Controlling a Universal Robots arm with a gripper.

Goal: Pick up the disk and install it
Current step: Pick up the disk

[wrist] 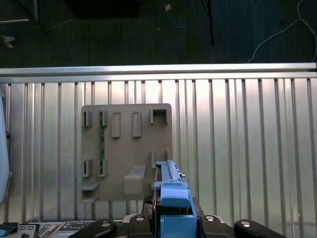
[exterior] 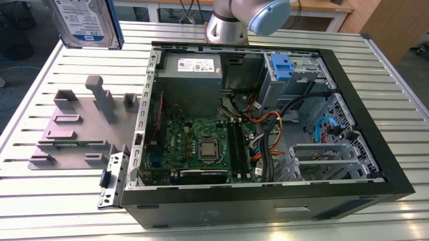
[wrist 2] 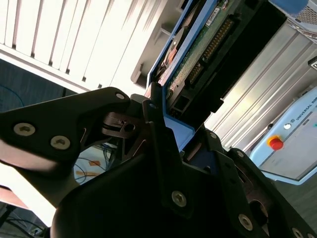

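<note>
The disk hangs upright above the far corner of the table, on the exterior view's left, its blue-and-white label facing the camera and blue rails along its edges. In the second wrist view my gripper is shut on the disk, the black fingers clamping its blue rail, with the green circuit board underside showing. In the first wrist view the disk appears edge-on between the gripper parts, high over the grey fixture plate.
The open computer case lies on the slatted metal table, with the motherboard, a grey power-supply box and a drive bay with a blue clip. The grey fixture plate lies beside it. The arm's base stands behind the case.
</note>
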